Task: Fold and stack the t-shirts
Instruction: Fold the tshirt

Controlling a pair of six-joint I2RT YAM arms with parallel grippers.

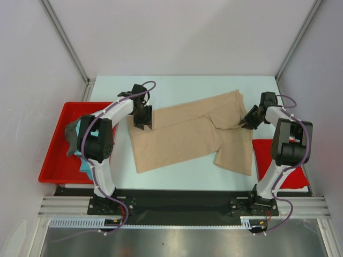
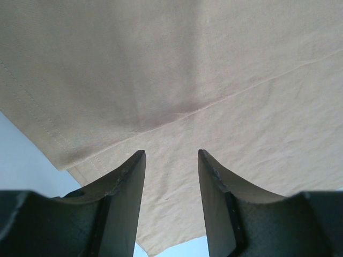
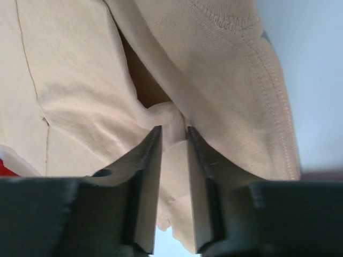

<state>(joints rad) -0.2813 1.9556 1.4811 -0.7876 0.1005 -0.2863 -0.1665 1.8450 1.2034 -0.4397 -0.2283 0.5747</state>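
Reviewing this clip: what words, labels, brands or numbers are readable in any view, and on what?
None: no text can be read in any view.
The tan shirt is plain; no print or tag shows.
The red tray and red mat show no marking.

tan tee (image 1: 182,136) matt cloth, tray (image 1: 56,155) gloss plastic

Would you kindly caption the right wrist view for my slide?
The right fingers pinch a bunched fold of the tan t-shirt.
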